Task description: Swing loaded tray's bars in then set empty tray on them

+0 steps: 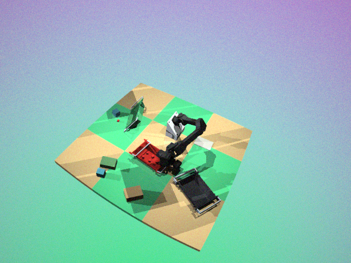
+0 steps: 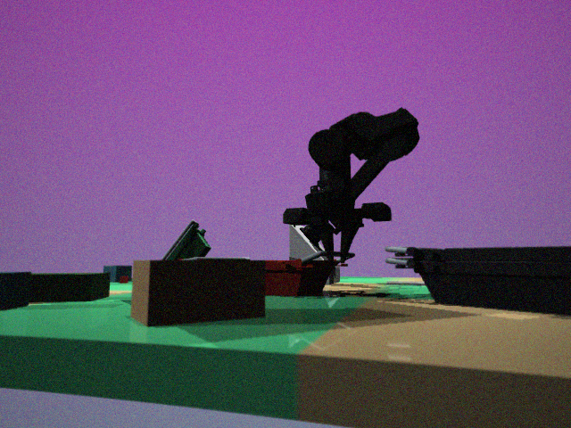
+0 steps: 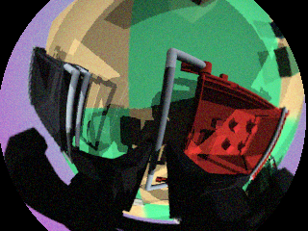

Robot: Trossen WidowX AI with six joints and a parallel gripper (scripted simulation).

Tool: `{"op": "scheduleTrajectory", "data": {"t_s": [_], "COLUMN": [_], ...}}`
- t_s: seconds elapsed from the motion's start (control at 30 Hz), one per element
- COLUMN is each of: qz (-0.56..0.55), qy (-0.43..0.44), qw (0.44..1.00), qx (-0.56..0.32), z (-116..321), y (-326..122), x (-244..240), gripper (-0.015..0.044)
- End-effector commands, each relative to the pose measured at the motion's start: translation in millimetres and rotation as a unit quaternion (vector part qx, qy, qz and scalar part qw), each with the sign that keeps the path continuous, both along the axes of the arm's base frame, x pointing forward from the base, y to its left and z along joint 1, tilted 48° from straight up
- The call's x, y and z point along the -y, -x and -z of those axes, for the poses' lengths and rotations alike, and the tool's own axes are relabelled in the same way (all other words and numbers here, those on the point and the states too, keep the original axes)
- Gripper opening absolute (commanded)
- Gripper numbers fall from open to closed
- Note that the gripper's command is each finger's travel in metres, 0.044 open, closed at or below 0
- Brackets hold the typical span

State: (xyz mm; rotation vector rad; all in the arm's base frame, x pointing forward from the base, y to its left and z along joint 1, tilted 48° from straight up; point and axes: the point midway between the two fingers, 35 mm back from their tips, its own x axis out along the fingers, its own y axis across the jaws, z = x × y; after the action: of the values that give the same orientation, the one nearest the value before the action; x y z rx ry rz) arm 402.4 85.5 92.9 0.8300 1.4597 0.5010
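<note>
Black tray [image 1: 198, 192] [image 2: 498, 276] [image 3: 45, 91], taken as the empty 1, sat upright on the table beside the claw, well apart from the load; its transfer was undone. Red tray [image 1: 153, 147] [image 2: 283, 278] [image 3: 212, 111], the loaded 1, stood flat on the table, its near end approx. under the claw. Green tray [image 1: 136, 113] [image 2: 195, 243] lay tilted, well off past the red tray's far end from the claw; prob. not needed.

Claw [image 1: 168, 171] [image 2: 336, 258] [image 3: 161, 141] was down at the red tray's near end, 2 fingers a narrow gap apart, i.e. slightly open, no grip on anything. Near bar [image 1: 162, 171] [image 2: 313, 256] [image 3: 166, 96] was right at the fingertips, contact n/c, and stuck out past the tray end, so not swung in. Far bar [image 1: 141, 149] [image 3: 276, 137], at the end away from the claw, looked to be in across the top.

Small blocks [image 1: 152, 155] [image 3: 251, 126] sat inside the red tray, off to 1 side of the claw.

Est. status: bars 1 of 2 done, prob.; left: near bar in, then empty tray picked up, set level on both & released.
</note>
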Motion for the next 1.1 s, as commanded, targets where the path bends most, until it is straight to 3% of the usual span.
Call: {"op": "scheduleTrajectory", "data": {"t_s": [0.0,0.67,1.07], "qz": [0.003,0.003,0.003], "qy": [0.005,0.006,0.007], "qw": [1.0,1.0,1.0], "qx": [0.0,0.0,0.0], "z": [2,53,18], "y": [2,11,13], "x": [17,41,71], "gripper": [0.0083,0.0083,0.0083]}}
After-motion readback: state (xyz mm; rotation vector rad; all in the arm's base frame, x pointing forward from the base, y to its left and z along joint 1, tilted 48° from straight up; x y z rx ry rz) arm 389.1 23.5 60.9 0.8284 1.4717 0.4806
